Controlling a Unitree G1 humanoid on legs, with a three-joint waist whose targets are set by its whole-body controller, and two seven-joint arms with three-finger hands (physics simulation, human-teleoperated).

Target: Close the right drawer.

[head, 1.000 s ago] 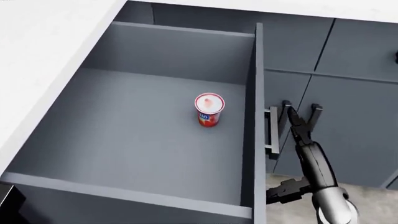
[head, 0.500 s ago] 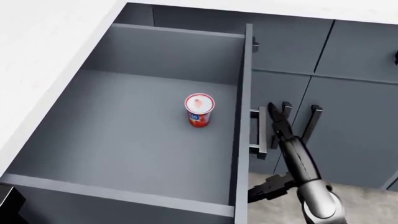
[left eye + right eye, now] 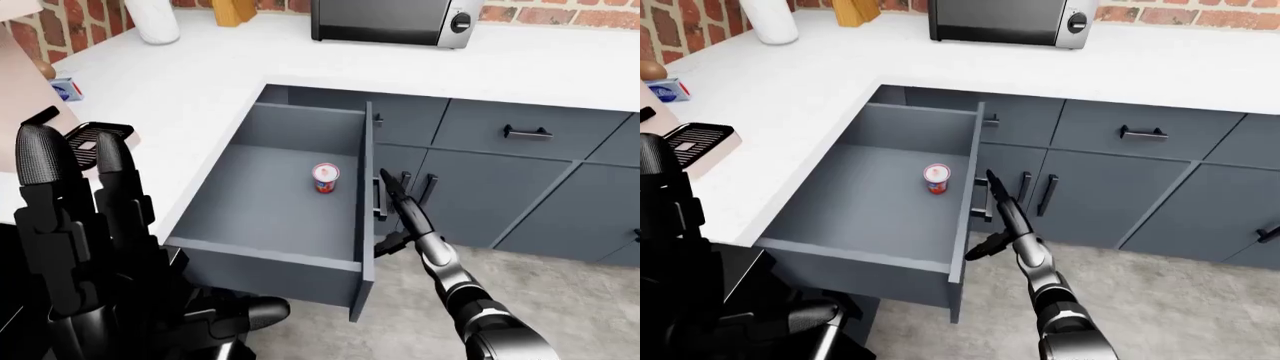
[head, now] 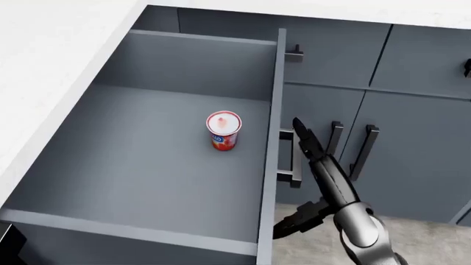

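The drawer [image 4: 147, 160] is standing wide open, its front panel running 12 to 6. The right hand [image 4: 313, 152], fingers spread and empty, is lying at 3 o'clock, seemingly touching the handle [image 4: 294, 157]; push toward 9.

The left hand [image 3: 90, 255] fills the lower left of the left-eye view, cut off by the left and bottom edges. The microwave [image 3: 390, 19] is cropped by the top edge, and the print on the small can [image 4: 223, 131] is too small to read. Whether the right hand's fingers [image 4: 305, 135] touch the drawer handle [image 4: 293, 157] cannot be told.
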